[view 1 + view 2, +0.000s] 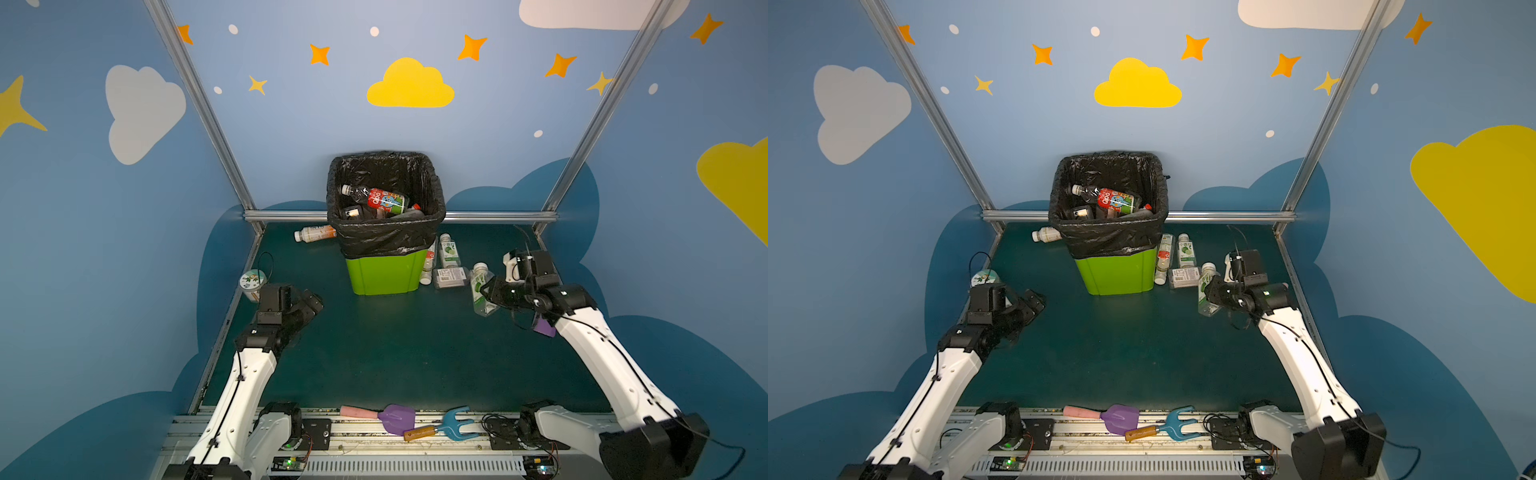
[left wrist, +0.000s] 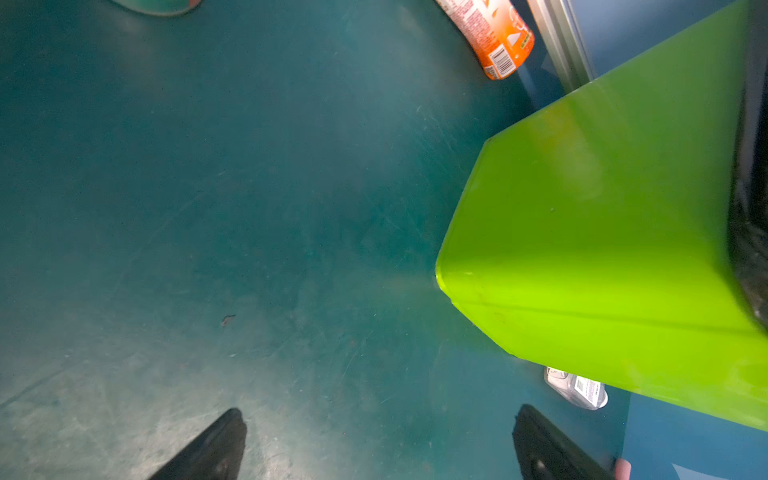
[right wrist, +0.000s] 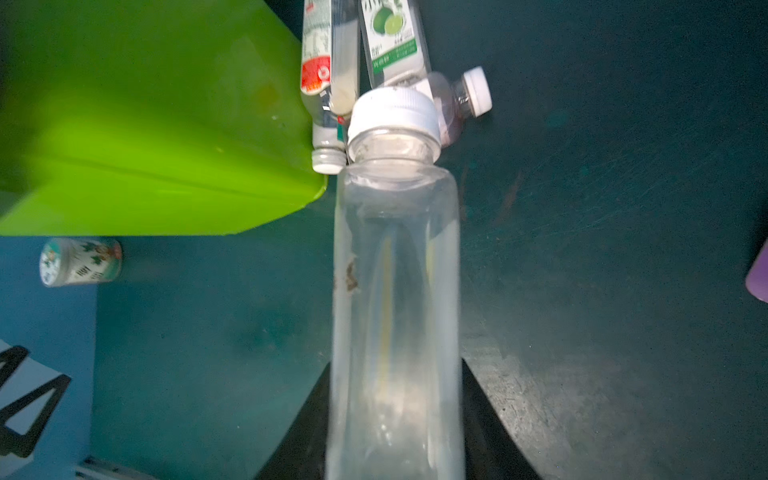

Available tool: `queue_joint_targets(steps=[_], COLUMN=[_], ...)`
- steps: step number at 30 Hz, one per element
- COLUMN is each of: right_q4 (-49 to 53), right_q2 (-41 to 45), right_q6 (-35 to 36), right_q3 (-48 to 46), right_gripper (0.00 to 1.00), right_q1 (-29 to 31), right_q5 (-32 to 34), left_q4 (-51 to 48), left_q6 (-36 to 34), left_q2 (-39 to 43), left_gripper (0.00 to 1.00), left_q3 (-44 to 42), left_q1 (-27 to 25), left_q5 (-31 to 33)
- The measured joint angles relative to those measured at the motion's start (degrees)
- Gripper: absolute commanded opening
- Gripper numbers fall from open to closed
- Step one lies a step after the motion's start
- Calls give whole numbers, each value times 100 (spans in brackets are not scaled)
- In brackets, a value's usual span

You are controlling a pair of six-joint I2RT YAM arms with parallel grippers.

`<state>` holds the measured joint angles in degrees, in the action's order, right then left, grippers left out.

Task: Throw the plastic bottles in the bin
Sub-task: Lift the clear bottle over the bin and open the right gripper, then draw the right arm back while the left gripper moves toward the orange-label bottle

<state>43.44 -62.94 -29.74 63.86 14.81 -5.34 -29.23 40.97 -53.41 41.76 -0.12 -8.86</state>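
The lime-green bin [image 1: 384,270] [image 1: 1117,270] with its black bag stands at the back middle, with bottles [image 1: 380,198] inside. My right gripper [image 1: 488,293] [image 3: 395,365] is shut on a clear plastic bottle [image 1: 482,291] [image 3: 395,270] with a white cap and green label, right of the bin. Whether it is off the mat I cannot tell. Three more bottles [image 1: 450,249] [image 3: 390,41] lie beside the bin's right wall. An orange-label bottle [image 1: 316,233] [image 2: 494,37] lies behind its left side. My left gripper [image 1: 311,301] [image 2: 380,411] hangs open over bare mat, left of the bin [image 2: 602,249].
A squat jar [image 1: 252,284] [image 3: 79,262] stands at the left edge by my left arm. A purple shovel [image 1: 395,417] and a blue fork [image 1: 455,424] lie on the front rail. A purple object [image 1: 544,326] shows under my right arm. Aluminium rails [image 1: 291,216] border the mat.
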Motion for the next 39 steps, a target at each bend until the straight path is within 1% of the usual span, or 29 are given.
queue_joint_targets(steps=[2,4,7,10,12,13,14,15,16,17,19,20,21,22,23,24,26,28,30,34,36,39], right_q4=[59,125,61,-179,-358,-483,-533,-566,-566,-527,-358,-195,-55,122,203,181,-149,-529,-778,-1176,-1274,-1276], right_q2=[302,492,439,-107,-800,-1329,-1882,-2448,-3104,-3893,-5066,-5495,-5748,-5871,-5855,-5692,-4948,-3939,-3040,-1609,-1119,-669], right_q6=[-42,-52,-13,17,44,66,76,94,92,70,-37,-114,-164,-240,-267,-289,-334,-407,-452,-407,-337,-212], right_q3=[74,352,1255,2583,3807,4621,5440,6229,7208,8297,9794,10273,10454,10417,10170,9698,8131,6448,5372,4284,3897,3353], right_gripper=[23,24,25,27,33,41,57,70,81,86,87,87,87,87,87,87,87,86,85,85,85,85], right_q1=[-52,-87,-94,9,304,522,706,852,968,1064,1110,1069,1001,896,798,678,452,210,-44,-481,-610,-728], right_q5=[144,306,365,105,-149,-350,-553,-745,-951,-1158,-1427,-1537,-1606,-1681,-1725,-1744,-1768,-1733,-1683,-1646,-1637,-1633], left_q4=[9,2,-28,-90,-127,-144,-166,-197,-243,-304,-435,-511,-570,-632,-688,-754,-848,-907,-962,-1051,-1023,-901], left_q6=[-33,-68,-149,-212,-256,-280,-293,-310,-328,-341,-391,-417,-437,-466,-483,-518,-577,-643,-699,-872,-938,-1010], left_q2=[-79,-133,-195,-210,-236,-262,-291,-321,-361,-411,-518,-579,-625,-664,-682,-684,-671,-669,-686,-999,-1279,-1794], left_gripper=[100,100,100,100,100,100,100,100,100,100,100,100,100,100,100,100,100,100,100,99,99,99], left_q3=[59,109,234,428,595,686,778,859,949,1051,1246,1355,1447,1550,1622,1700,1832,1932,2017,2354,2573,2911], left_q1=[0,0,0,0,0,0,0,0,0,2,11,20,37,70,105,162,323,518,693,966,1016,1029], left_q5=[-33,-70,-92,-87,-79,-76,-76,-76,-76,-81,-92,-103,-114,-140,-160,-186,-319,-433,-529,-678,-721,-767])
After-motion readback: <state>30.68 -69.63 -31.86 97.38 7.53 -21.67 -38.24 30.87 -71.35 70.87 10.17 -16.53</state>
